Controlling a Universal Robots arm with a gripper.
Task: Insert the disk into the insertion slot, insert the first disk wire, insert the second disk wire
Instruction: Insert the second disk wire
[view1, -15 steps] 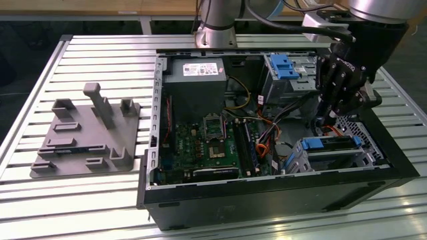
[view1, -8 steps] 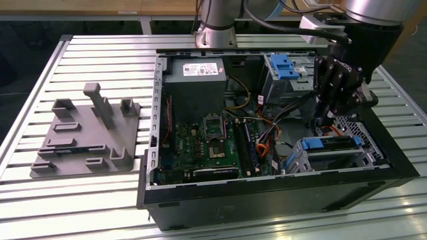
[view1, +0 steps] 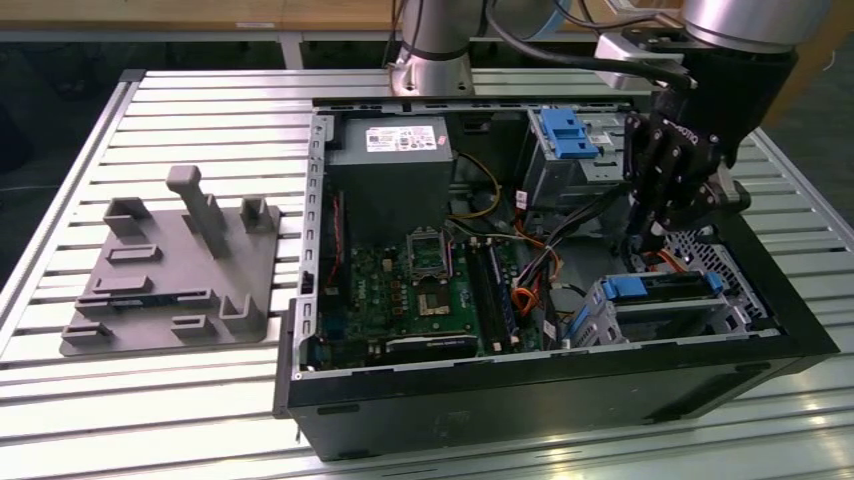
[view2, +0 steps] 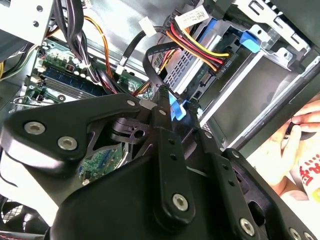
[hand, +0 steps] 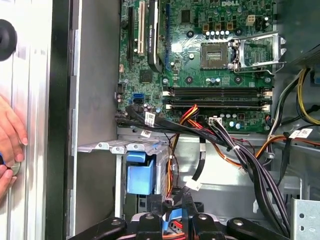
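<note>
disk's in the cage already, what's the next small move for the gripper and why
Probably ease the blue connector pinched in the gripper toward the rear edge of the disk, beside the coloured-wire plug that looks already seated. The disk sits in the insertion slot, and the blue connector is not yet in a port.

A ribbed aluminium table (view1: 147, 420) spans the exterior view, light glaring off its near slats. Behind it runs a wooden panel (view1: 160, 10) (dark beneath).
</note>
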